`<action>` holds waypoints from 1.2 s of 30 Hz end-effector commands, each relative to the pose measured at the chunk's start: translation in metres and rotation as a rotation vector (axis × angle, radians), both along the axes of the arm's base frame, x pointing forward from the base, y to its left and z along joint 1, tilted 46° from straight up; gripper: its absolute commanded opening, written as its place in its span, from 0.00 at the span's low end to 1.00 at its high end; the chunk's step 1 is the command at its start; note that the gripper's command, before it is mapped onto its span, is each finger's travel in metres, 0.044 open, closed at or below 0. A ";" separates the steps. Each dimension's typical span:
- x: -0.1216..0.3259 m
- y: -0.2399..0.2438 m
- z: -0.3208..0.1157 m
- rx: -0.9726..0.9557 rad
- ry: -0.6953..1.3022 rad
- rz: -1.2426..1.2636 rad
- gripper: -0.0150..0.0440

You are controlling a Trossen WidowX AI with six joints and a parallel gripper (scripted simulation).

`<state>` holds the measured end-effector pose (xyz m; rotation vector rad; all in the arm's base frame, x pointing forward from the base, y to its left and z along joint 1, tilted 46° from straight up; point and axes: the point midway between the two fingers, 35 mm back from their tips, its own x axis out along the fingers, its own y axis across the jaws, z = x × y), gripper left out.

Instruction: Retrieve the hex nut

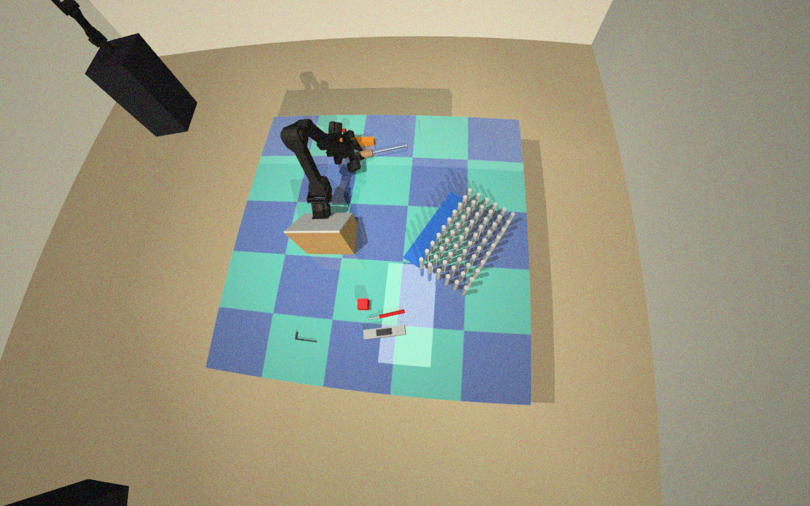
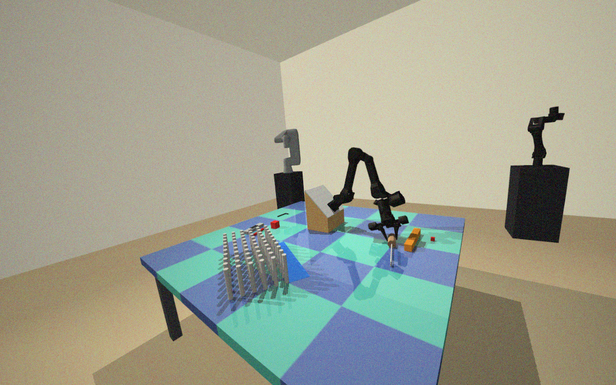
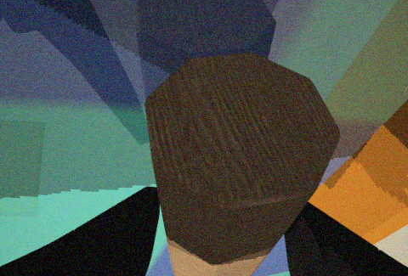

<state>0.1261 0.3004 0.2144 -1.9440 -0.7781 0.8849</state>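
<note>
A pick tool with a wooden handle [image 1: 365, 152] [image 2: 390, 238] [image 3: 238, 149] and a thin metal shaft [image 1: 392, 149] [image 2: 391, 253] lies at the far side of the table. My gripper [image 1: 358, 154] [image 2: 389, 233] [image 3: 223, 206] is down over the handle. Both black fingers stand just off the handle's sides, which fills the wrist view. The field of standing grey spacers [image 1: 467, 242] [image 2: 253, 261] is far from the gripper. A blue strip [image 1: 429, 232] [image 2: 295, 266] runs along one side of the field. The nut is hidden among the spacers.
An orange block [image 1: 367, 140] [image 2: 412, 239] [image 3: 361, 191] lies close beside the handle. A tiny red cube [image 2: 432, 238] sits past it. The arm stands on a wedge box [image 1: 323, 235] [image 2: 322, 210]. A red cube [image 1: 363, 303], a red stick [image 1: 389, 313], a grey bar [image 1: 384, 331] and an L-key [image 1: 302, 339] lie at the near side.
</note>
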 end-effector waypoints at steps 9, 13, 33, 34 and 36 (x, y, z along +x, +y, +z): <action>0.007 -0.023 0.037 -0.004 0.001 -0.002 0.25; 0.007 -0.040 0.058 -0.004 0.000 -0.002 0.25; -0.011 -0.124 0.117 -0.001 -0.006 0.000 0.25; -0.011 -0.124 0.117 -0.003 -0.005 -0.001 0.25; -0.007 -0.124 0.114 -0.016 -0.003 -0.010 0.25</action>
